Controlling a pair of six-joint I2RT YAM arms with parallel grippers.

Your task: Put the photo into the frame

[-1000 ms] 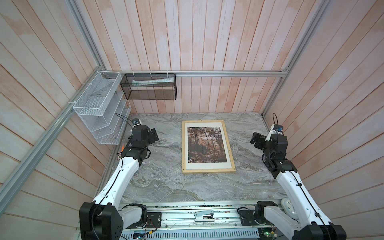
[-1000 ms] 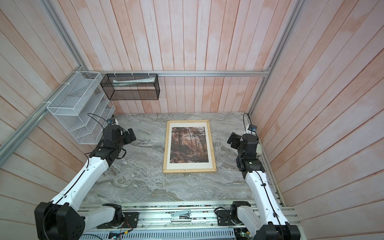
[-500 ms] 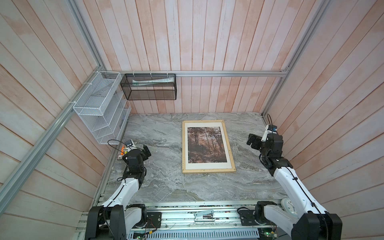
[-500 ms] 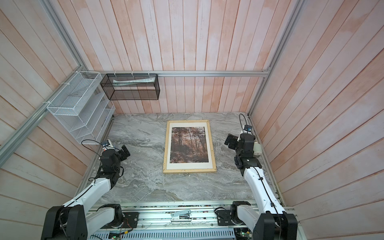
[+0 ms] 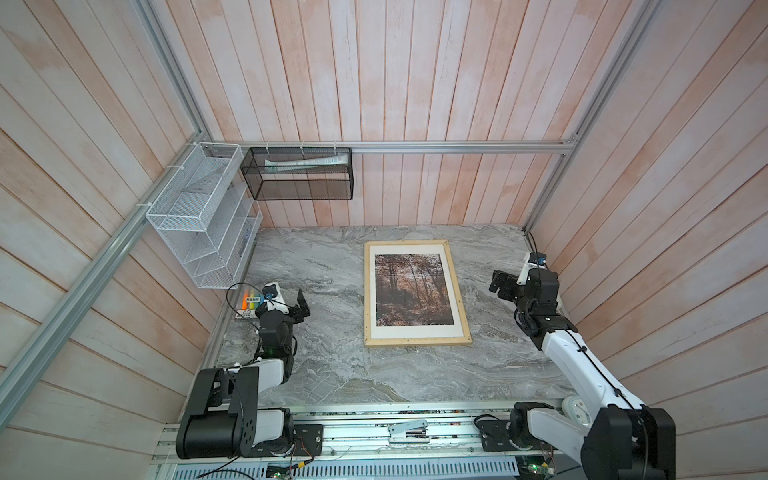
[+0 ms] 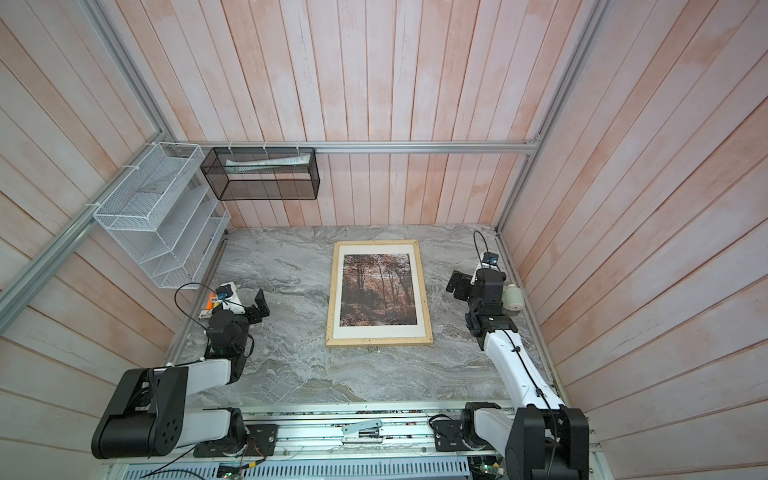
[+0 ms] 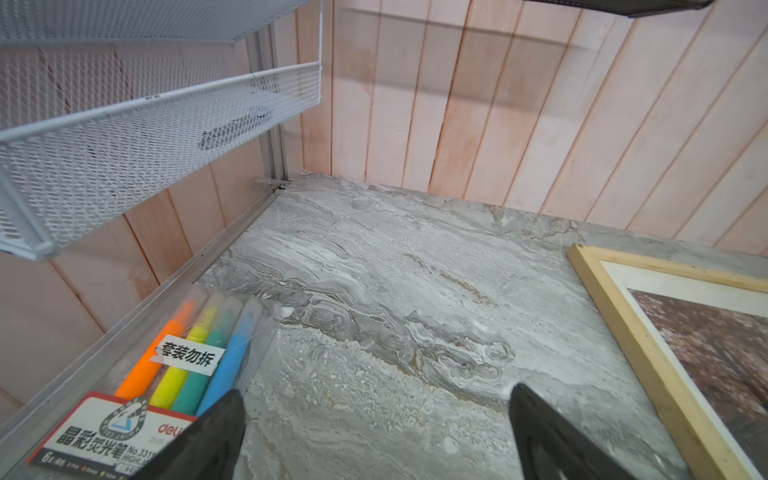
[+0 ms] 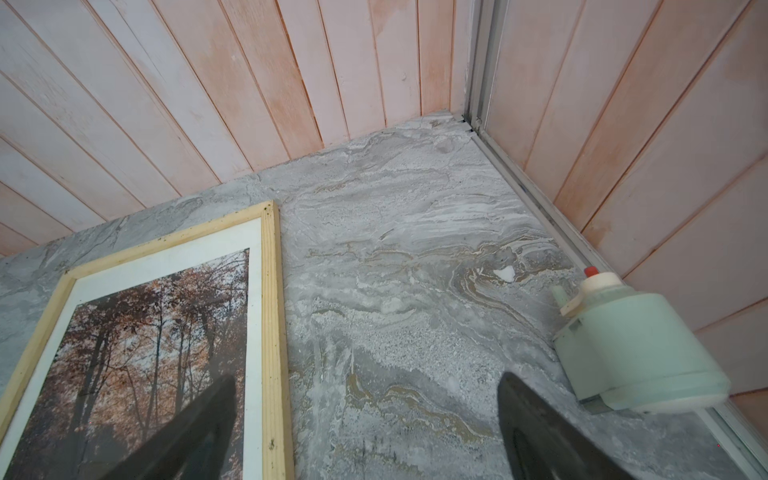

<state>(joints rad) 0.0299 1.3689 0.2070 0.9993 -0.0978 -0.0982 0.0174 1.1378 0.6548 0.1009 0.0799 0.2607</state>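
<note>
- Photo (image 5: 413, 289) lies flat inside frame (image 5: 417, 342), ringed by a white mat border (image 5: 415, 331). Both sit mid-desk (image 5: 324, 266), frame long side running away from the robot base.
- Print looks square to the mat opening in both top views, with no corner sticking out over the wood strips. The right wrist view shows the far corners sitting flush as well.
- Left pincer (image 5: 302, 309): jaws spread wide, nothing between them. It is well apart from the frame, near the highlighter pack (image 7: 187, 365) at the desk's left edge.
- Right pincer (image 5: 498, 284): jaws also spread wide and empty. It is off the frame's right side, with a pale green container (image 8: 631, 345) just beside it by the wall.
- Step in hand, as I judge it: insertion looks finished — the arms read as pulled back, not reaching.
- Next move probably needs no grasp, only keeping both arms clear of the frame so nothing gets nudged.
- If a check is wanted, look at the photo edges under the mat — I cannot tell whether the print is pressed fully flat or whether anything covers it.
</note>
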